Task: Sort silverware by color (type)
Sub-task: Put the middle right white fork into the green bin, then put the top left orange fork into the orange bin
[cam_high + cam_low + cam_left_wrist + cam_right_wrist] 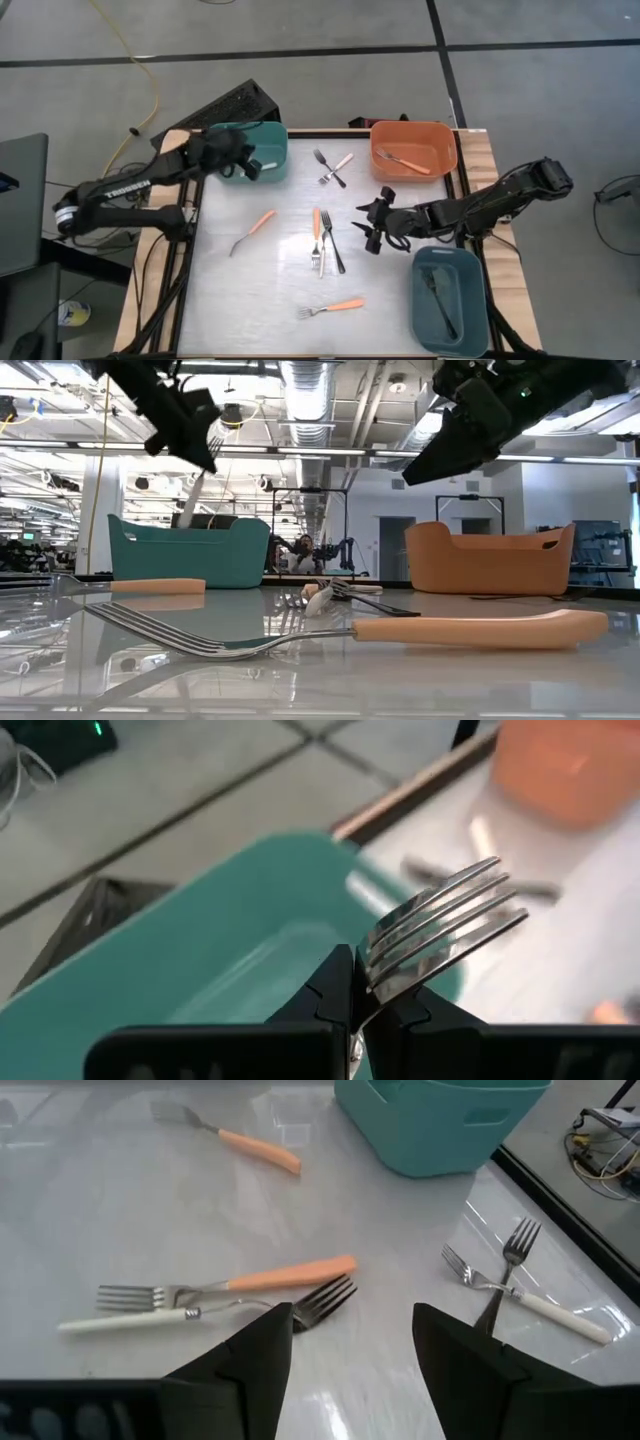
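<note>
Left tool's fork, wrist and low views.

The right end effector, fingers apart, hovers over three clustered forks near a teal bin.

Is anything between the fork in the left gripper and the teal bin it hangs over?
Nothing visible. The left gripper is shut on a fork, tines pointing out, above the teal bin, whose inside shows bare beneath it.
</note>
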Motion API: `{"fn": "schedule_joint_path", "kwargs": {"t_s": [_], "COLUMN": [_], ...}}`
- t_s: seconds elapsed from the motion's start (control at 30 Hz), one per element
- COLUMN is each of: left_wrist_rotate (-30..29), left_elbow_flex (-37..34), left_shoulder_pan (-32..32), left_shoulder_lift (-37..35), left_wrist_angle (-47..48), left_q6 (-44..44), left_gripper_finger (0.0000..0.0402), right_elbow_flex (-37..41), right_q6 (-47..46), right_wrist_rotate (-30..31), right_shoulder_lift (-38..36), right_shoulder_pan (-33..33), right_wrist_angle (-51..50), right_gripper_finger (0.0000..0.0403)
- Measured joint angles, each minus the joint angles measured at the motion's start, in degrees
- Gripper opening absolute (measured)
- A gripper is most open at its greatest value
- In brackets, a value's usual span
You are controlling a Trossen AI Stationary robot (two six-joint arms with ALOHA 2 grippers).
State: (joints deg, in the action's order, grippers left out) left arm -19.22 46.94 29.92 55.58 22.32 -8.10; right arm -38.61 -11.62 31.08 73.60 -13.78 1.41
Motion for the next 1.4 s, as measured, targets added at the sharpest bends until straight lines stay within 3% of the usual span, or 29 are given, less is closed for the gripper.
{"fn": "schedule_joint_path", "kwargs": {"t_s": [0.2,0.33,0.5,0.73,0.97,1.4], "left_wrist_rotate": [1.58,-1.86,-2.17,-2.69,-5.17,-5.1], "left_elbow_flex": [6.7,13.7,19.52,21.54,21.66,21.68], "left_shoulder_pan": [6.46,7.39,7.99,7.99,8.01,6.8], "left_shoulder_lift": [6.25,12.75,21.49,30.63,34.56,30.6], "left_wrist_angle": [10.05,17.51,24.04,25.42,25.71,27.59], "left_q6": [8.41,15.03,20.2,23.23,24.3,21.41], "left_gripper_finger": [0.0,0.0,0.0,0.0,0.0002,0.0123], "right_elbow_flex": [0.0,0.0,0.0,0.0,0.0,0.0], "right_q6": [-0.31,-0.33,-1.86,-3.41,-3.48,-2.94], "right_wrist_rotate": [-0.12,-0.18,-0.18,-1.3,-1.34,-1.34], "right_shoulder_lift": [-0.02,-0.02,-0.02,-0.02,-0.02,-0.02], "right_shoulder_pan": [0.0,0.55,0.8,-0.64,-0.88,-0.86], "right_wrist_angle": [0.18,0.79,0.79,-0.42,-4.51,-6.77], "right_gripper_finger": [0.0229,0.0229,0.0229,0.0229,0.0229,0.0229]}}
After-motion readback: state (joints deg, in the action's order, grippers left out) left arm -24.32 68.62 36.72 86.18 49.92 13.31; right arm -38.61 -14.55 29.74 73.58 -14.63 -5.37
